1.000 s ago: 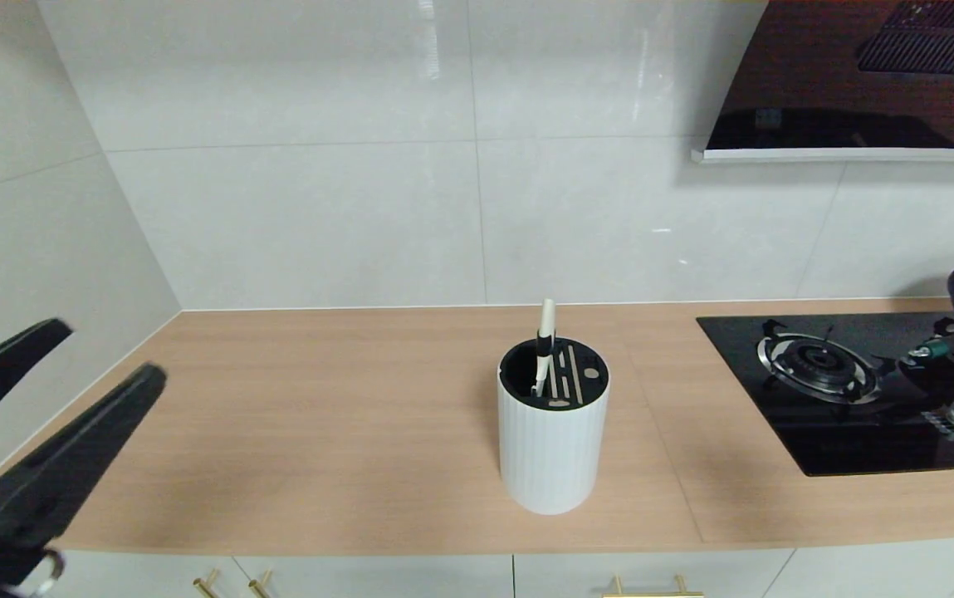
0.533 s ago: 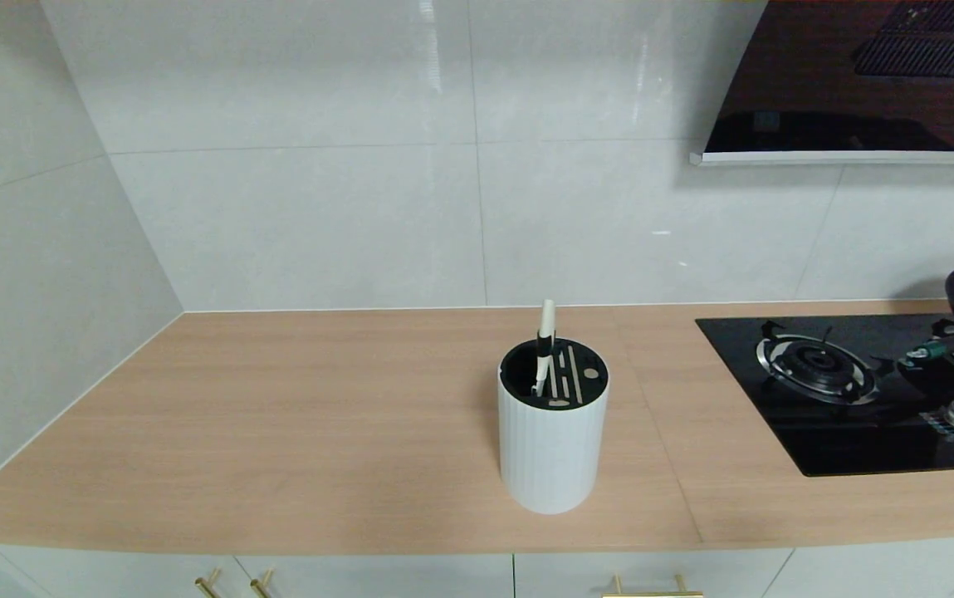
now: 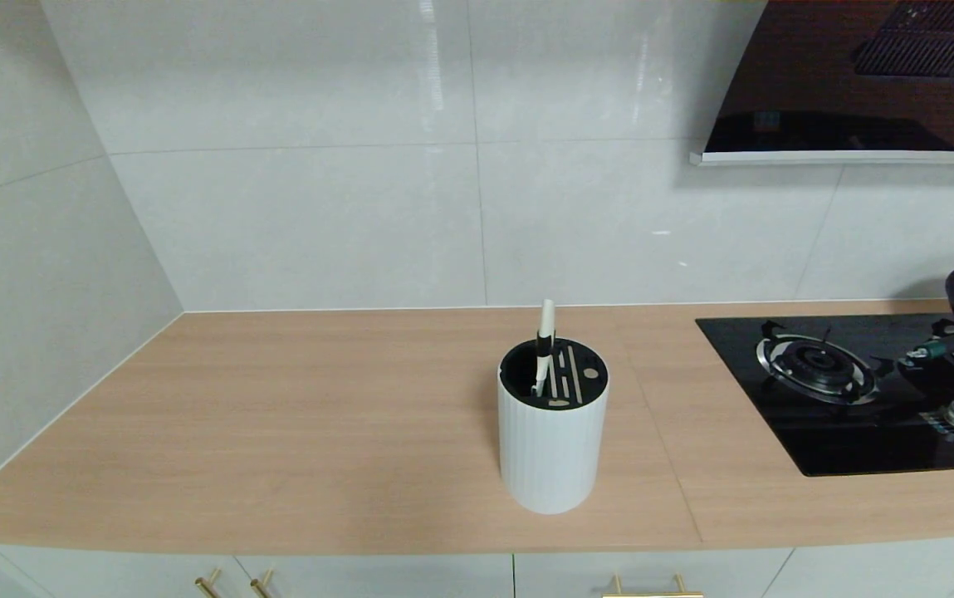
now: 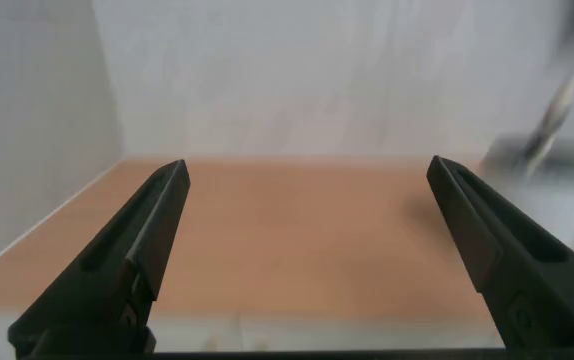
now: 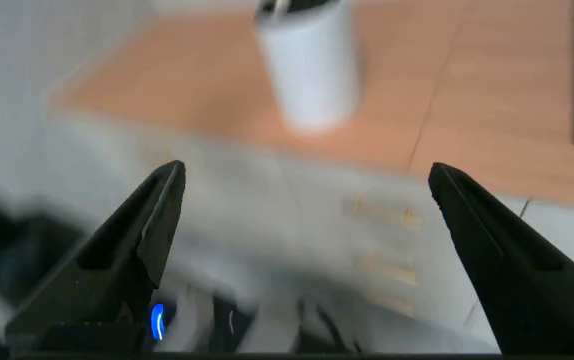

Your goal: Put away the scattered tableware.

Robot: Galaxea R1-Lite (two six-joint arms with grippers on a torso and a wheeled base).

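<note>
A pale-handled utensil (image 3: pixel 545 328) stands upright in the black-topped white holder (image 3: pixel 553 440) at the middle of the table (image 3: pixel 319 432), well apart from the hob (image 3: pixel 850 390). The left tool (image 4: pixel 307 168) is spread wide and empty, off the table's front edge. The right tool (image 5: pixel 305 170) is likewise spread and empty, off the table's front edge. The stowing step looks finished. Any next move calls for finding another loose piece and closing on its handle.
</note>
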